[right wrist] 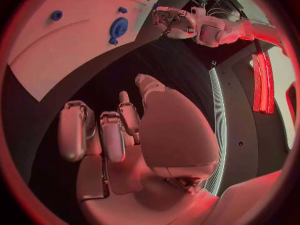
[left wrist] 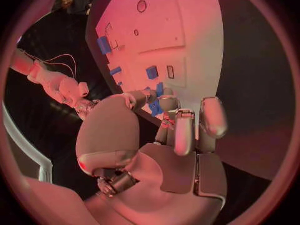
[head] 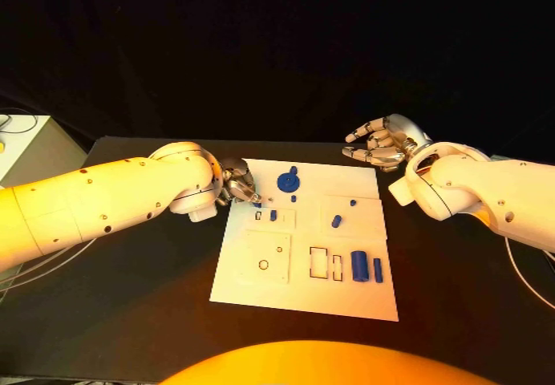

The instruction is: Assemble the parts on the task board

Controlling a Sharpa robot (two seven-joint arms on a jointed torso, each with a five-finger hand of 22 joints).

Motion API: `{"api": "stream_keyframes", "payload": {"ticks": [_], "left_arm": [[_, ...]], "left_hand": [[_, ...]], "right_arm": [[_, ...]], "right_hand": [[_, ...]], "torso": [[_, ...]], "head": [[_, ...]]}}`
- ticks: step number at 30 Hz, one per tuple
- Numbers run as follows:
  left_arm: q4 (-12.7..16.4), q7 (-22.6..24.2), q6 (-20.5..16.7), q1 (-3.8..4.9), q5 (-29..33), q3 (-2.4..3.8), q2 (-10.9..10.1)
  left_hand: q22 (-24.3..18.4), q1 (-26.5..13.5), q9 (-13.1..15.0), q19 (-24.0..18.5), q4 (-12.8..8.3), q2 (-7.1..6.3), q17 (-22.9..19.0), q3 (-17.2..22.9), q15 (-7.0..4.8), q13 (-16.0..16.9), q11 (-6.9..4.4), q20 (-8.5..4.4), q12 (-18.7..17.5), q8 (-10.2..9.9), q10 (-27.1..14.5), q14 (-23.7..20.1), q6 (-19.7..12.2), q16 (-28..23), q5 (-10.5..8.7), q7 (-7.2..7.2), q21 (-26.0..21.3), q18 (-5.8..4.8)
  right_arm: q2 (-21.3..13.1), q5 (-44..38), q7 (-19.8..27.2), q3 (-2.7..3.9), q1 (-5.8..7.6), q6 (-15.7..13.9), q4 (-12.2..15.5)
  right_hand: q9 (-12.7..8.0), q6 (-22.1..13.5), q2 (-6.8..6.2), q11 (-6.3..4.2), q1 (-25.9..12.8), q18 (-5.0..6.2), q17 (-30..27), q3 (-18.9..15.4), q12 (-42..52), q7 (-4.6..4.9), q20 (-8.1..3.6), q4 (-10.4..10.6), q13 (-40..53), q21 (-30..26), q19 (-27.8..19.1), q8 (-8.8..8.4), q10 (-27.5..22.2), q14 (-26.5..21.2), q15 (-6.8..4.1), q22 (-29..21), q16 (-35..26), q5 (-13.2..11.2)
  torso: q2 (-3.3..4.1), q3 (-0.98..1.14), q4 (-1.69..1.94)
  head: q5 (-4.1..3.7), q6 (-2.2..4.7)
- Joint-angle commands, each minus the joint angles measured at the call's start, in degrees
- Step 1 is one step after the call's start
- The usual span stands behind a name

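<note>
One hand idle: I hold the left hand point(head: 237, 186) curled over the board point(head: 269, 297) edge, holding a small blue part; right hand point(head: 379, 143) empty beyond it, fingers loosely curled. Next: place the blue part in its small outline.

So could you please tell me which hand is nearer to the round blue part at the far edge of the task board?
Left. The left hand sits at the task board's far left corner, close beside the round blue part. The right hand hovers off the board, beyond its far right corner, farther away.
</note>
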Motion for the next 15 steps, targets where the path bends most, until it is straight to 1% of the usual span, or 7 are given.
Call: {"api": "stream_keyframes", "payload": {"ticks": [1, 4, 7, 15], "left_arm": [[0.1, -0.3, 1.2, -0.19, -2.1, -0.10, 0.1], [0.0, -0.4, 1.3, -0.39, -2.6, -0.25, 0.3], [-0.2, -0.4, 1.6, -0.61, -3.0, -0.40, 0.5], [-0.7, -0.6, 3.0, -0.83, -3.6, -0.60, 0.9]], "left_hand": [[-0.1, -0.1, 1.2, 0.2, -9.9, 0.46, 8.3, 10.1, -0.44, 0.0, -0.17, -0.08, -0.1, 0.3, 0.2, 4.1, 1.0, 0.2, 0.19, -0.46, 0.0, -0.93], [-0.1, -0.1, 1.2, 0.2, -9.9, 0.46, 8.3, 10.1, -0.44, 0.0, -0.17, -0.08, -0.1, 0.3, 0.2, 4.1, 1.0, 0.2, 0.19, -0.46, 0.0, -0.93], [0.0, -0.1, 1.2, 0.3, -9.9, 0.43, 8.3, 10.1, -0.45, 0.1, -0.18, -0.09, 0.0, 0.3, 0.3, 4.2, 1.0, 0.2, 0.21, -0.47, 0.1, -0.95], [0.0, -0.2, 1.2, 0.2, -10.0, 0.34, 8.6, 10.2, -0.47, 0.0, -0.21, -0.11, 0.0, 0.3, 0.3, 4.2, 1.1, 0.4, 0.28, -0.49, 0.1, -0.94]], "right_arm": [[0.0, 0.0, 0.9, 0.01, -0.05, 0.8, 0.0], [0.0, 0.0, 0.9, 0.01, -0.06, 0.8, 0.0], [0.0, 0.0, 0.9, 0.01, -0.09, 0.9, 0.0], [0.0, 0.0, 0.9, 0.01, -0.11, 0.9, 0.0]], "right_hand": [[-0.1, -0.3, -0.01, 0.09, -0.6, 0.77, 9.1, 0.3, -0.2, 0.01, 0.25, -0.1, 0.0, -0.2, -0.1, -0.26, -0.3, 4.0, 0.29, 6.4, -0.1, 0.2], [-0.1, -0.3, -0.01, 0.09, -0.6, 0.77, 9.1, 0.3, -0.2, 0.01, 0.25, -0.1, 0.0, -0.2, -0.1, -0.26, -0.3, 4.0, 0.29, 6.4, -0.1, 0.2], [-0.1, -0.3, -0.01, 0.09, -0.6, 0.77, 9.1, 0.3, -0.2, 0.01, 0.25, -0.1, 0.0, -0.2, -0.1, -0.26, -0.3, 4.0, 0.29, 6.4, -0.1, 0.2], [-0.1, -0.3, -0.01, 0.09, -0.6, 0.77, 9.1, 0.3, -0.2, 0.01, 0.25, -0.1, 0.0, -0.2, -0.1, -0.26, -0.3, 4.0, 0.29, 6.4, -0.1, 0.2]], "torso": [[0.01, 0.04, 0.01], [0.03, 0.06, 0.02], [0.06, 0.03, -0.04], [0.03, 0.08, -0.03]], "head": [[0.10, -0.27], [0.09, -0.33], [0.12, -0.49], [0.09, -0.74]]}}
